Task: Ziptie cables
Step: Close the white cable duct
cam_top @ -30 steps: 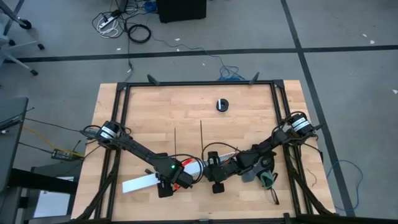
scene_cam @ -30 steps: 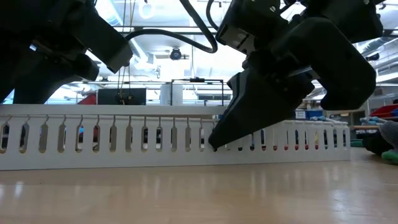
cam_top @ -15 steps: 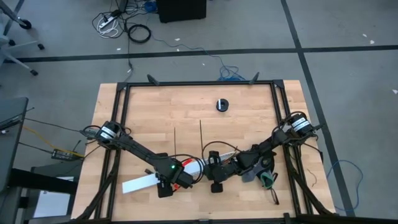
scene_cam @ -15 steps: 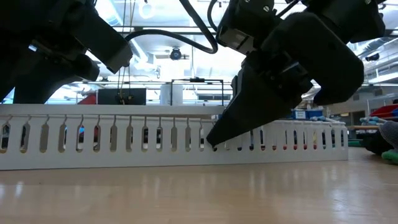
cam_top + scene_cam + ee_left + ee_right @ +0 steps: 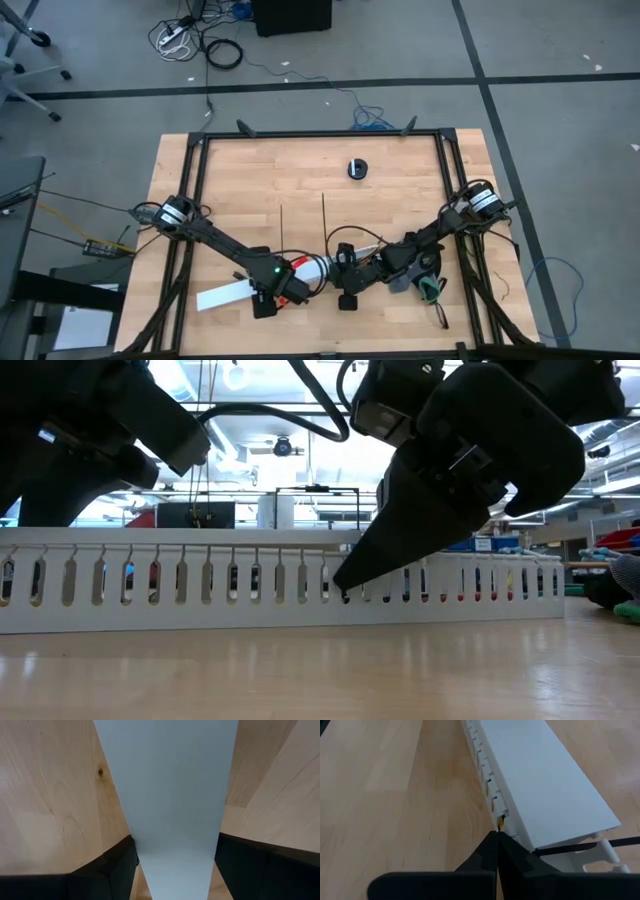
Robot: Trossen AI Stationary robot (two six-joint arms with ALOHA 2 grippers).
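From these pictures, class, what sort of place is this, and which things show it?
Probably a robotics lab or workshop: a wooden table in a black frame on a bare grey floor, loose floor cables, an office chair's base, and shelving under bright ceiling lights beyond.

The wooden table [image 5: 320,170] is pale honey, striped lengthwise by its planks, with a black frame [image 5: 196,160] around it. At about seven o'clock lies a white slotted channel [image 5: 225,296]; low down its slots show specks of red, yellow and blue, probably the cables [image 5: 480,582]. Two thin black zipties [image 5: 322,215] lie near the centre. A small black round thing [image 5: 358,168] sits toward twelve o'clock. Both arms are dark.
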